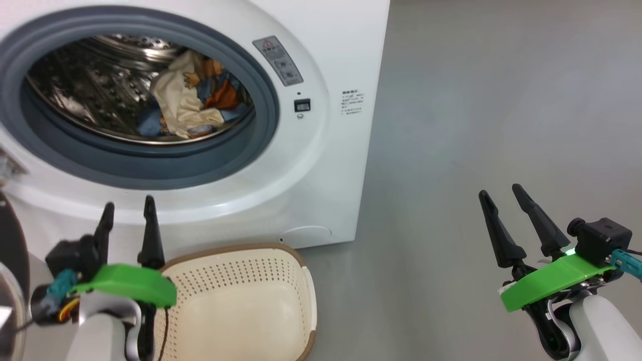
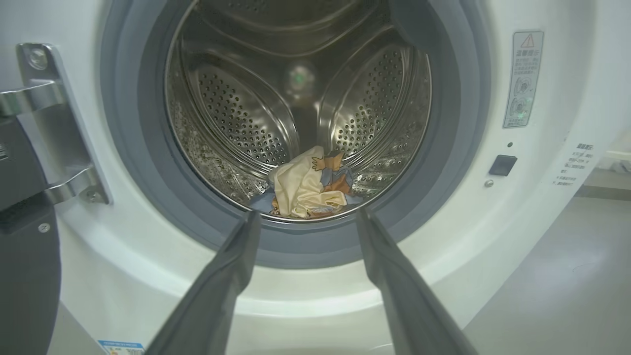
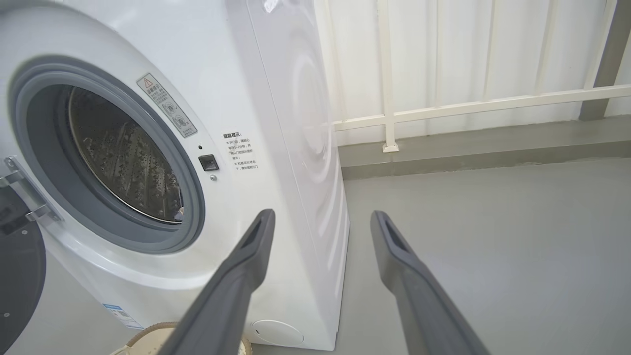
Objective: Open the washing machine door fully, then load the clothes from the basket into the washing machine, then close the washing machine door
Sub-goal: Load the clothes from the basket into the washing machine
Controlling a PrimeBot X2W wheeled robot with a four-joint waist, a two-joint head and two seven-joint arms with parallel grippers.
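The white washing machine (image 1: 326,150) stands with its door swung open; the black door (image 2: 24,276) hangs at the left on a metal hinge. Cream and blue clothes (image 1: 193,100) with orange figures lie inside the steel drum, and the left wrist view has the clothes (image 2: 308,190) at the drum's bottom. The cream basket (image 1: 296,281) with a brown rim sits on the floor before the machine, with nothing showing inside it. My left gripper (image 1: 128,206) is open over the basket's left rim, pointing at the drum. My right gripper (image 1: 501,193) is open over bare floor to the right.
Grey floor (image 1: 501,100) spreads to the right of the machine. A white railing (image 3: 468,106) and a low kerb run along the back. A blue label (image 3: 121,315) marks the machine's lower left corner.
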